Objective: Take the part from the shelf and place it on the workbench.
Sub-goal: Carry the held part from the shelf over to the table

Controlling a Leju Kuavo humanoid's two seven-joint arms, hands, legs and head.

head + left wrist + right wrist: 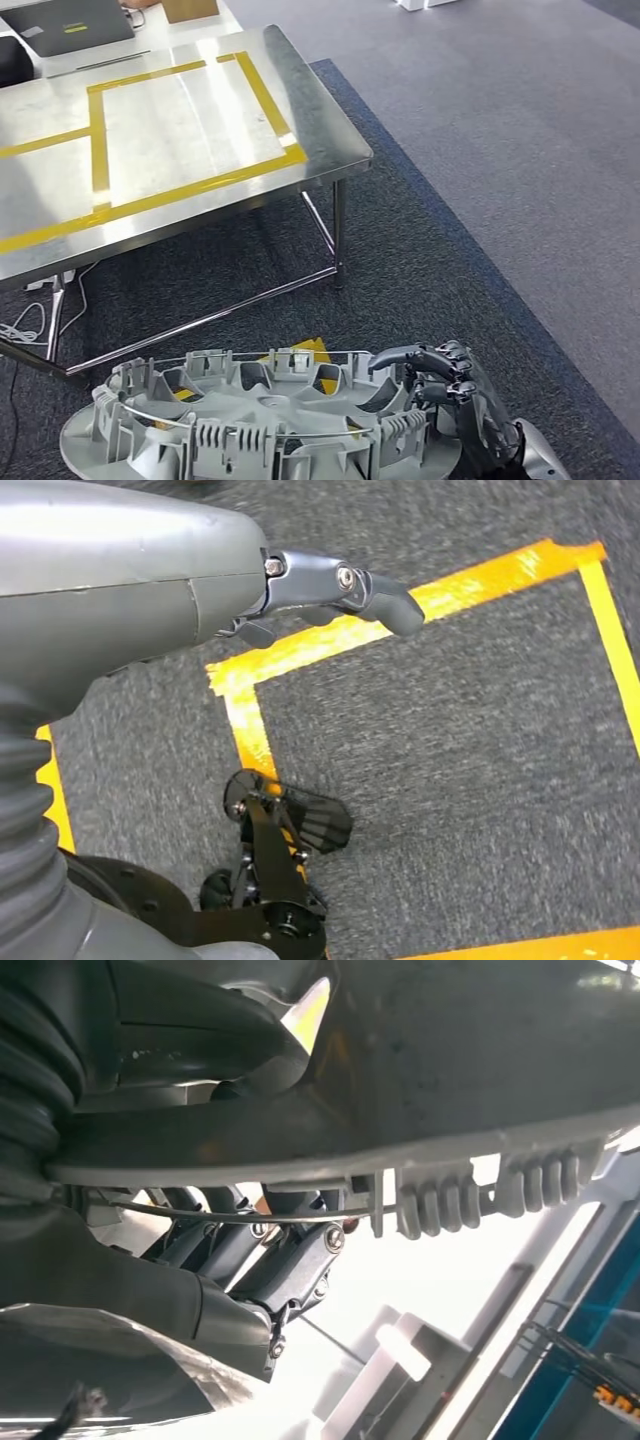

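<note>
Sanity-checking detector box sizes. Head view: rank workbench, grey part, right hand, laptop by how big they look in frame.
1. workbench, largest by far.
2. grey part, cut off by the frame's lower edge and near the camera, so it looks larger.
3. right hand looks larger than laptop; laptop is far away and partly cropped, so last.

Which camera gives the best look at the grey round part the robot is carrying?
The head view: the grey round part shows nearly whole there, ribs and clips up, with the right hand gripping its edge. The right wrist view shows a close strip of its rim and clips. The left wrist view looks at carpet and yellow tape, with the left hand.
</note>
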